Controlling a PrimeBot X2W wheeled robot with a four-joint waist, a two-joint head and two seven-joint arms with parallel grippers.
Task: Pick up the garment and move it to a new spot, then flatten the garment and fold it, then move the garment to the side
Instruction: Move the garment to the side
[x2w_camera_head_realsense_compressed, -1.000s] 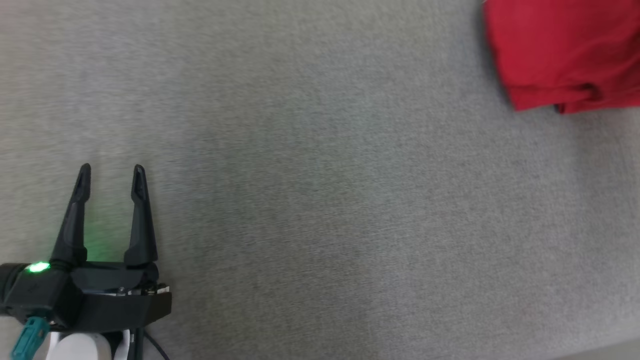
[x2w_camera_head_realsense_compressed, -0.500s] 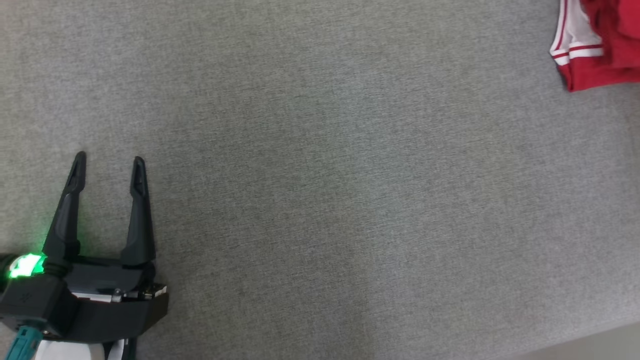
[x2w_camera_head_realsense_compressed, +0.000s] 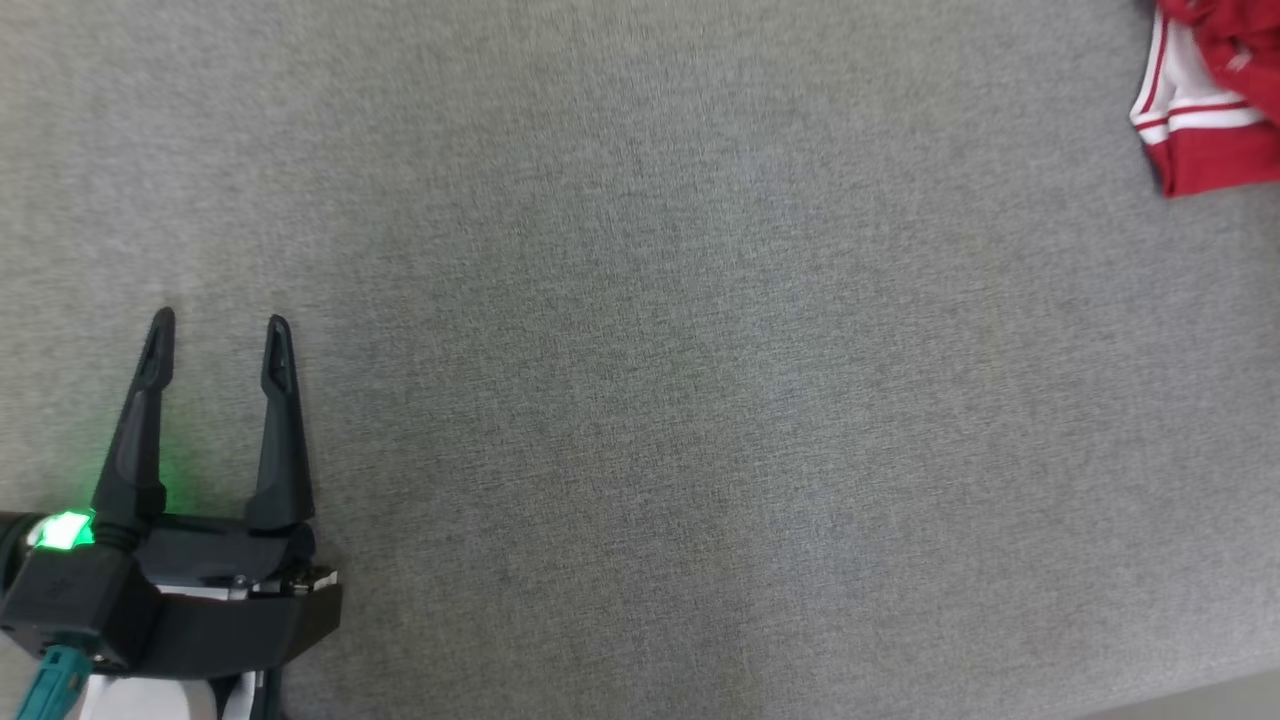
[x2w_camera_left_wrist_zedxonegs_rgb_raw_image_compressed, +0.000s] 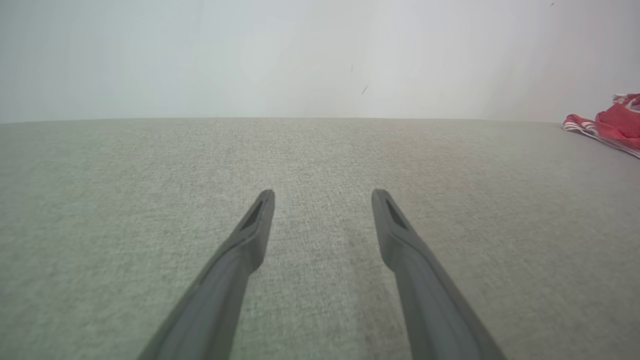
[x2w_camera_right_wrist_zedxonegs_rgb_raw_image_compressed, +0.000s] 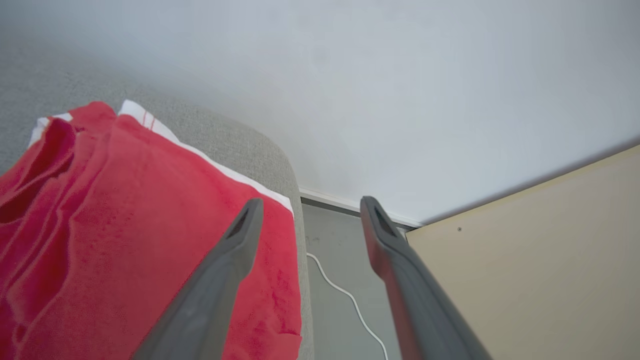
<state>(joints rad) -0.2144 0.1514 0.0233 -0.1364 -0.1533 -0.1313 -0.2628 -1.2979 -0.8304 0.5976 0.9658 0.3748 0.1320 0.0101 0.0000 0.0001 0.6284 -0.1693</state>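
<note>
Garment (x2w_camera_right_wrist_zedxonegs_rgb_raw_image_compressed: 125, 225), red with white trim, lies at grey surface's (x2w_camera_head_realsense_compressed: 640, 350) edge. Right gripper (x2w_camera_right_wrist_zedxonegs_rgb_raw_image_compressed: 311, 202) there, fingers apart, empty; left gripper (x2w_camera_head_realsense_compressed: 218, 335) likewise, over surface.

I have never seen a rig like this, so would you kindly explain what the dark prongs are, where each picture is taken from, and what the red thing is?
This is a wheeled robot with two arms, each ending in a gripper with two long dark fingers. The head view looks down from its head: the left gripper sits at lower left, open, over a grey fabric surface. The two wrist views come from cameras on the wrists, looking along each gripper's fingers. The right gripper is open too, near a red garment with white trim lying at the surface's edge. Neither gripper holds anything.
</note>
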